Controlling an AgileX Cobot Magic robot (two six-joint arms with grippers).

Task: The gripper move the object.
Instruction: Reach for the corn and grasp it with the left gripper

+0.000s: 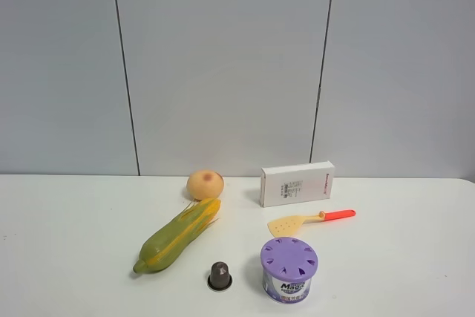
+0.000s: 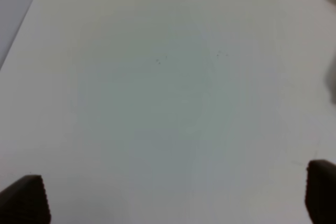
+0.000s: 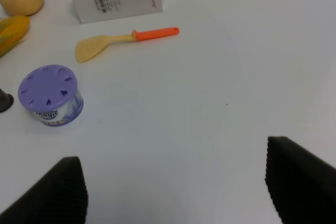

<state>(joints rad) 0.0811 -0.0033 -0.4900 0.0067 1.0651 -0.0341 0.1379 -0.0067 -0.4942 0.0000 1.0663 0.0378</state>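
I see both sets of jaws spread wide: left gripper [image 2: 172, 198] above the white tabletop [image 2: 157, 77], right gripper [image 3: 176, 187] well apart from the long green-husked, yellow-kernelled toy corn cob [image 1: 178, 235], which lies slantwise, tip toward the far edge, beside a round peach-orange fruit [image 1: 205, 184].

Robot test lab, white table [image 1: 67, 220], plain grey panelled wall [image 1: 223, 64]

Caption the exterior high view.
Corn cob, round fruit, white box, spatula, purple-lidded can and capsule on white table.
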